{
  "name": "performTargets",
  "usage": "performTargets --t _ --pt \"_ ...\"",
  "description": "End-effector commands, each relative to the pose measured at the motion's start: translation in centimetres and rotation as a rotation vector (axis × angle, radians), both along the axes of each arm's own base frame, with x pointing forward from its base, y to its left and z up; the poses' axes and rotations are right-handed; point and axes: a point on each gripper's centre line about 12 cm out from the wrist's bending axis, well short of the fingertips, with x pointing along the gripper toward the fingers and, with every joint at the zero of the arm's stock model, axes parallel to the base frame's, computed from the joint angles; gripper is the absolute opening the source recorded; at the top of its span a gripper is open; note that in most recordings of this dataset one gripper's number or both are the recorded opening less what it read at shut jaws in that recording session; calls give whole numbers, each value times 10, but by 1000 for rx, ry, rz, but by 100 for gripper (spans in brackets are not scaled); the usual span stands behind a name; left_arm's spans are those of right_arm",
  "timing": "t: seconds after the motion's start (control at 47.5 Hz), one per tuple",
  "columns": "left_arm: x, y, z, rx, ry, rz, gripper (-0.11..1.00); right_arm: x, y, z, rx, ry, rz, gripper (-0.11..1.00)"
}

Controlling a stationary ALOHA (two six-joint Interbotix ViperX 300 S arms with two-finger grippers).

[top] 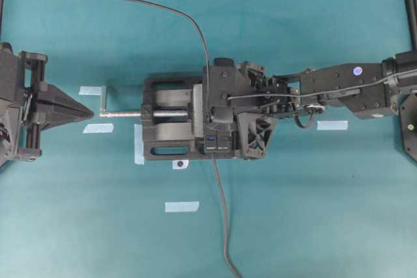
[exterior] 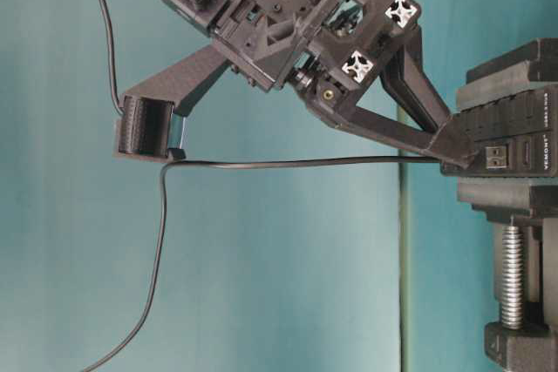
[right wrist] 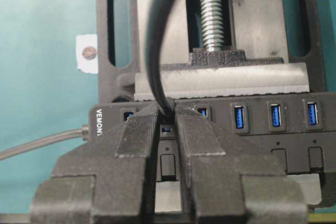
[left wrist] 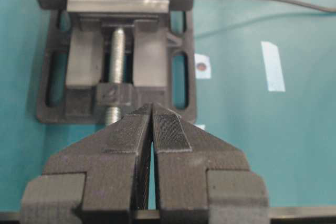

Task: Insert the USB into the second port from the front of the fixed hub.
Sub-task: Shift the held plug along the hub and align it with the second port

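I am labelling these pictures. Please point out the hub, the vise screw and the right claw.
hub (right wrist: 294,142): right wrist view, top face beside the ports.
vise screw (left wrist: 117,43): left wrist view, threaded shaft.
right claw (right wrist: 167,129): right wrist view, between its fingertips.

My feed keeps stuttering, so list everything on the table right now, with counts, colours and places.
USB: one, black, pinched at the hub's second port from its labelled end.
USB cable: one, thin, black, trailing to the top edge.
fixed hub: one, black, blue ports, clamped in the vise.
hub cable: one, black, running to the bottom edge.
vise: one, black, silver screw, centre.
tape pieces: several, pale blue, scattered.
left end effector: shut, empty, facing the vise.
right end effector: shut on the USB.
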Motion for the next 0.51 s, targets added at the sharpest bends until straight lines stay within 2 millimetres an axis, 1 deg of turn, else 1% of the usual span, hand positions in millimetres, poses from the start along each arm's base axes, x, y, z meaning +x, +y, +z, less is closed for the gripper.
performTargets --t 0.0,0.484 --pt "4 0 7 0 -21 0 0 1 1 8 1 -21 0 8" --pt "3 0 6 -3 -20 1 0 0 2 7 2 -8 0 8"
